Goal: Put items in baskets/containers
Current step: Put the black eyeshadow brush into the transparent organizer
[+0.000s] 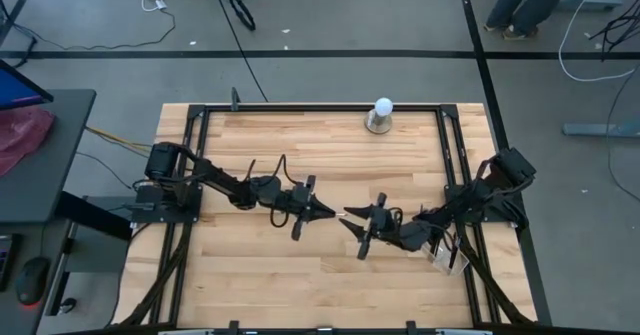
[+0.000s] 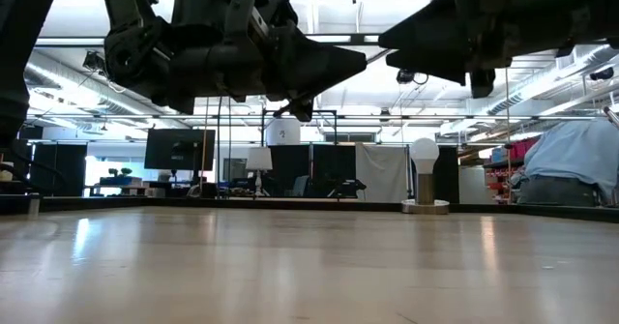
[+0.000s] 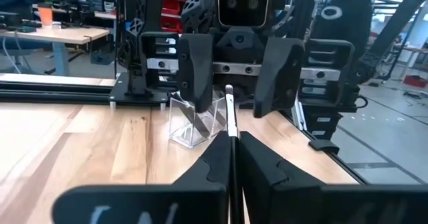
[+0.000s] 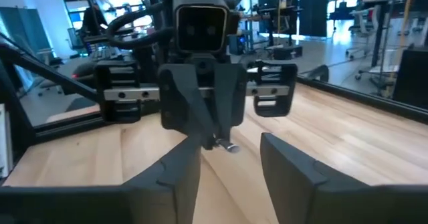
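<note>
The left gripper hangs above mid-table, its dark, wedge-shaped plastic fingers pressed together on a thin brush. The brush is a slim rod with a dark handle and a shiny metal end; its long axis runs along the line of the fingers, and it juts out from their tips toward the right arm, roughly level over the wood. In the right wrist view only its silvery tip shows beyond the left fingers. Just past that tip sits the right gripper, also raised off the table, facing the left one almost tip to tip; its blunt matte fingers stand apart with a clear gap and hold nothing. Behind it, near the right edge of the table, stands the organiser, a clear, hard-edged plastic box with upright dividers; whether anything lies inside cannot be told. The table is pale, smooth butcher-block wood in a black metal frame. At its far edge a white light bulb stands in a round metal base
</note>
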Robot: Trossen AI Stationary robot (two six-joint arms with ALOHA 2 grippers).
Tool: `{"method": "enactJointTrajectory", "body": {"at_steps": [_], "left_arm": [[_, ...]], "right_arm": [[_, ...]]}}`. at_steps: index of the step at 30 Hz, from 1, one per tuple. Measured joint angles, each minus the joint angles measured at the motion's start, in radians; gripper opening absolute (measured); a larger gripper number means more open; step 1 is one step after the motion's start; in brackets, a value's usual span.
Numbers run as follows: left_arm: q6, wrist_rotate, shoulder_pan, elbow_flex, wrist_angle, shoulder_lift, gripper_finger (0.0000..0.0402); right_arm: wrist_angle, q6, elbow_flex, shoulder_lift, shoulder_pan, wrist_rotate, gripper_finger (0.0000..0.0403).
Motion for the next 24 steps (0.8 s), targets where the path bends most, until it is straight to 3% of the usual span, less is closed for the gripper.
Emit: {"method": "enactJointTrajectory", "body": {"at_steps": [5, 12, 16, 20, 24], "left_arm": [[0.000, 0.000, 0.000, 0.000, 0.003, -0.001, 0.0019], [0.000, -0.004, 0.000, 0.000, 0.003, -0.001, 0.0023], [-0.004, -0.003, 0.000, 0.000, 0.003, -0.001, 0.0025], [-0.004, -0.008, 0.001, 0.000, 0.003, -0.001, 0.0056], [-0.003, 0.016, 0.000, 0.001, 0.005, -0.002, 0.0120]], "right_arm": [[0.000, 0.002, 0.000, 0.000, -0.017, -0.060, 0.0118], [0.000, 0.001, 0.000, 0.000, -0.018, -0.066, 0.0020], [0.000, 0.010, 0.000, 0.000, -0.018, -0.068, 0.0015], [-0.005, 0.008, 0.001, -0.004, -0.004, -0.062, 0.0008], [-0.106, 0.011, 0.001, -0.089, 0.052, -0.016, 0.0005]]}}
